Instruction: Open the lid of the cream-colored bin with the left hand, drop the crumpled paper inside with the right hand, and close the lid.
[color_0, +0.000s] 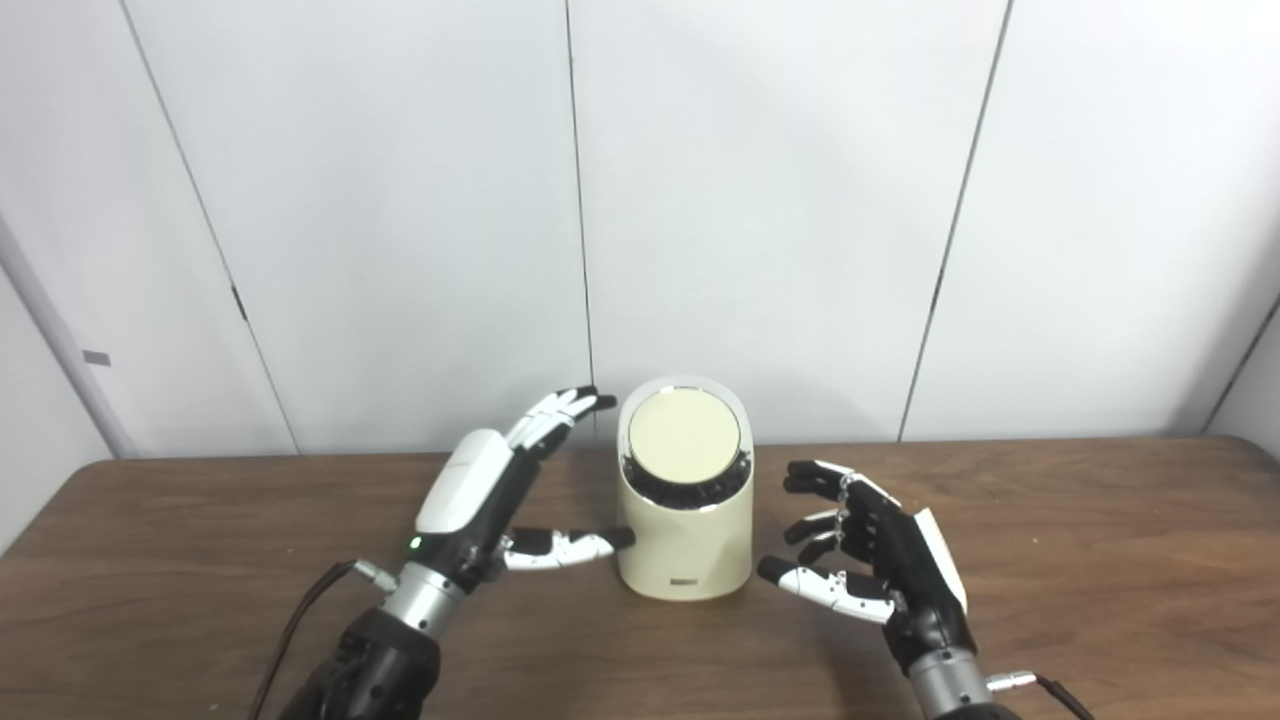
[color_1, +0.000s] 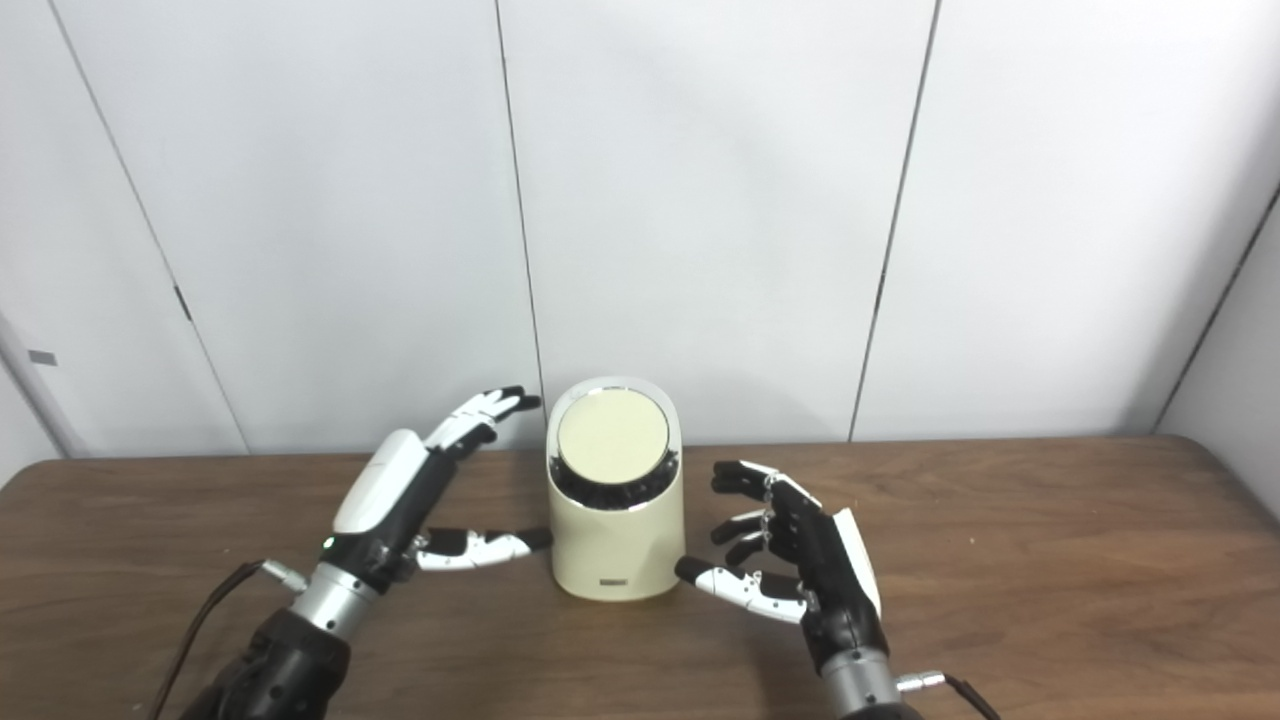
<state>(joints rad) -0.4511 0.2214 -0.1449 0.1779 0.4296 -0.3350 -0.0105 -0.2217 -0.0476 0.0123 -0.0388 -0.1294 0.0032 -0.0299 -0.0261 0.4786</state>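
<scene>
The bin (color_0: 685, 500) stands upright on the table (color_0: 1080, 560), near the middle and close to the far edge, in front of the white wall panels (color_0: 780, 200); it is cream-coloured, rounded, with a small dark label low on its front; its round lid (color_0: 684, 434) sits on the slanted top, tilted toward the camera, flush inside a dark shiny ring, so it appears shut; the left hand (color_0: 490, 500) is just left of the bin, palm turned toward it, holding nothing; its fingers (color_0: 560, 408) are close together and stretched out toward the wall, level with the bin's upper left side but apart from it; its thumb (color_0: 570, 545) reaches sideways and its dark tip meets or nearly meets the bin's lower left wall, and contact cannot be told for sure; a small green light shows at that wrist, and a dark cable (color_0: 300, 620) trails from it toward the bottom edge; the right hand (color_1: 800, 560) is just right of the bin, also empty, palm facing the bin, fingers (color_1: 745, 478) apart and slightly curled, its thumb (color_1: 730, 583) pointing at the bin's base with a narrow gap left between them; no paper shows on the table or in either hand.
</scene>
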